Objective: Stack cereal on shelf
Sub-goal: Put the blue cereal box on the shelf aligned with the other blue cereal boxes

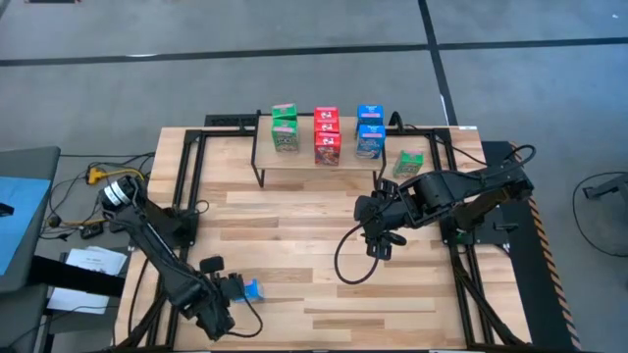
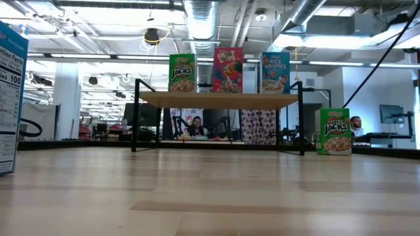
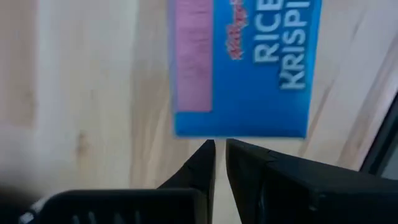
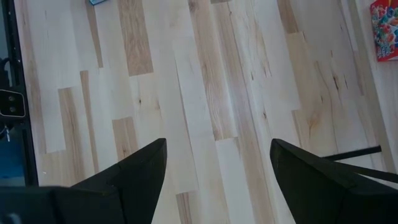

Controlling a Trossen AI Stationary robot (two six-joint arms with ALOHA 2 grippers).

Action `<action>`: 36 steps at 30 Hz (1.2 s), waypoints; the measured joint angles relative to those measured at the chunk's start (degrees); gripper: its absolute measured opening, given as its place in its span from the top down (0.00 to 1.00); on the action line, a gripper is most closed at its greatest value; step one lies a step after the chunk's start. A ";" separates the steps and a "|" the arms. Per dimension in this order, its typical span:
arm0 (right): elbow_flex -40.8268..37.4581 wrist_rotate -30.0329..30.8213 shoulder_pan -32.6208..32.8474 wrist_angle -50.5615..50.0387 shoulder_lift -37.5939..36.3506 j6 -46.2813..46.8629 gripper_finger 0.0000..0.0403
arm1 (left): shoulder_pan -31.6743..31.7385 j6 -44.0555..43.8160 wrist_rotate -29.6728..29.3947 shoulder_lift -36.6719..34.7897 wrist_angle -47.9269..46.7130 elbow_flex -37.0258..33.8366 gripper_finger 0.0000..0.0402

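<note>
The left claw [image 1: 238, 290] sits at the near edge of the slatted light-wood table [image 1: 294, 255], its fingers pressed together on nothing, their tips pointing at a small blue printed cereal box [image 1: 251, 289] just ahead of them, close but apparently not touching. That box is still off the shelf.

Farther in, the right claw [image 1: 378, 238] hangs over bare boards at mid-table, fingers spread wide, holding nothing.

Beyond and a little outward of the right claw, a small green printed cereal box [image 1: 407, 163] stands on the table just beside the shelf's end, also not yet placed.

Farthest from both claws, the low light-wood shelf on thin black legs [image 1: 265, 162] carries green [image 1: 285, 127], red [image 1: 327, 135] and blue [image 1: 370, 131] stacks. By my reckoning most of the work is done, with two boxes visibly left.
</note>
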 joint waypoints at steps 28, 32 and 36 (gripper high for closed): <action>0.00 -0.02 0.00 -0.02 0.00 -0.01 0.23 | 16.67 22.88 -8.71 -0.02 19.99 -3.27 0.94; 0.00 -0.02 0.00 -0.02 0.02 -0.07 0.23 | 18.84 26.61 -8.78 -0.02 23.27 -3.27 0.94; 0.00 -0.02 0.00 -0.02 0.00 -0.07 0.23 | 20.44 30.81 -8.76 -0.02 26.97 -3.27 0.94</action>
